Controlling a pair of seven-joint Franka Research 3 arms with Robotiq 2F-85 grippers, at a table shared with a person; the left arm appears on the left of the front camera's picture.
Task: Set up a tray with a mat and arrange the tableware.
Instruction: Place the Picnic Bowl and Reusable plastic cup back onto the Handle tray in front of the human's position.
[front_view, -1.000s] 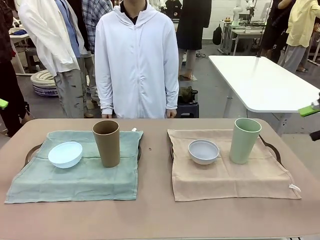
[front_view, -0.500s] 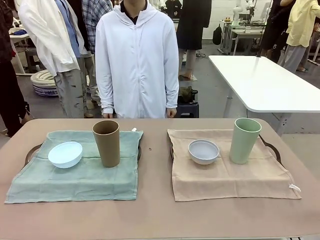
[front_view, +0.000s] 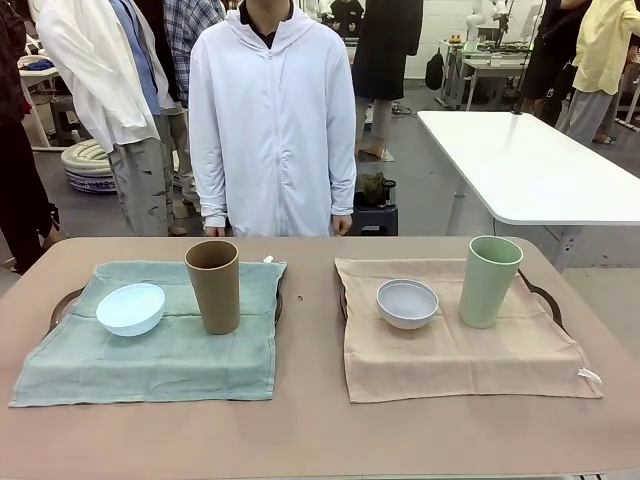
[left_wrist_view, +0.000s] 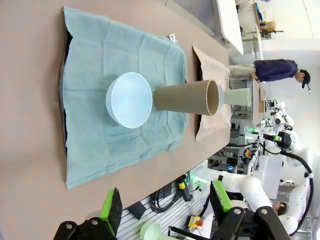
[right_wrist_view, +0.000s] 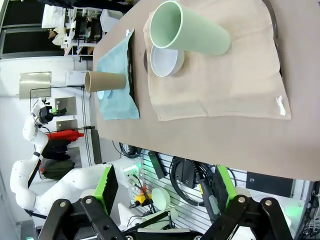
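Two trays on the tabletop (front_view: 320, 440), each under a cloth mat. On the green mat (front_view: 150, 355) sit the pale blue bowl (front_view: 131, 308) and, just beside it, the brown tumbler (front_view: 213, 287). On the tan mat (front_view: 460, 350) sit the white-grey bowl (front_view: 407, 303) and, near it, the green tumbler (front_view: 489, 281).

Both tumblers stand upright, long axis vertical, mouths up; both bowls rest rim up. All four look light, rigid and smooth-walled, probably slippery. A tumbler is best pinched across its wall at mid-height, a bowl over its rim. The mats are soft and may bunch.

The left gripper (left_wrist_view: 165, 207) and right gripper (right_wrist_view: 165, 187) hang spread wide, empty, off the near table edge.
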